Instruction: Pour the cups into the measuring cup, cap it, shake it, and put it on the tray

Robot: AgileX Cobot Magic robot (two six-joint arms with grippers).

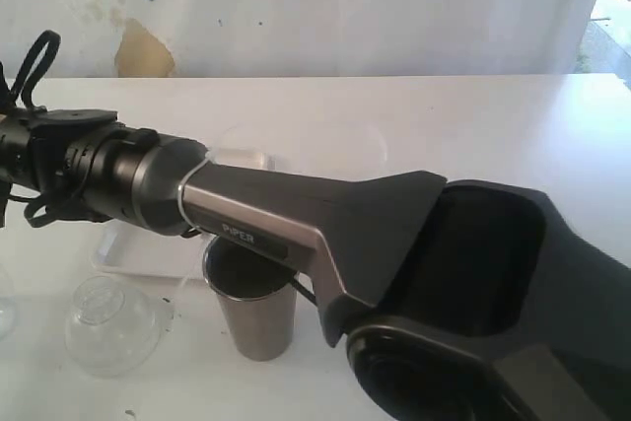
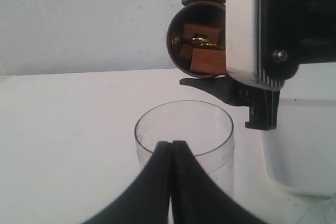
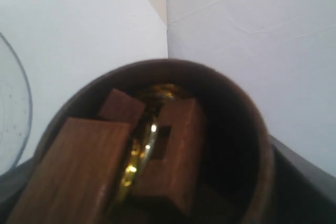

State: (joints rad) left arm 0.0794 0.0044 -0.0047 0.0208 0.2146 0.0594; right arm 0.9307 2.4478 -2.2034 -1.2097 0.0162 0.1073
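The reddish-brown wooden cup (image 2: 195,39) lies tipped on its side in the air, mouth toward the left wrist camera, with my right gripper (image 2: 208,38) shut on it. Inside the wooden cup (image 3: 157,145) are wooden blocks and a shiny gold piece. Just below it stands the clear measuring cup (image 2: 184,135), upright on the white table, and its rim (image 3: 18,108) shows beside the wooden cup. My left gripper (image 2: 171,148) is shut on nothing, close in front of the measuring cup. The steel tumbler (image 1: 258,317) stands upright under my right arm (image 1: 296,214).
The white tray (image 1: 133,255) lies behind the tumbler, mostly hidden by the arm, and its rim (image 2: 299,156) rises right of the measuring cup. A clear domed lid (image 1: 110,324) rests on the table left of the tumbler. A white wall backs the table.
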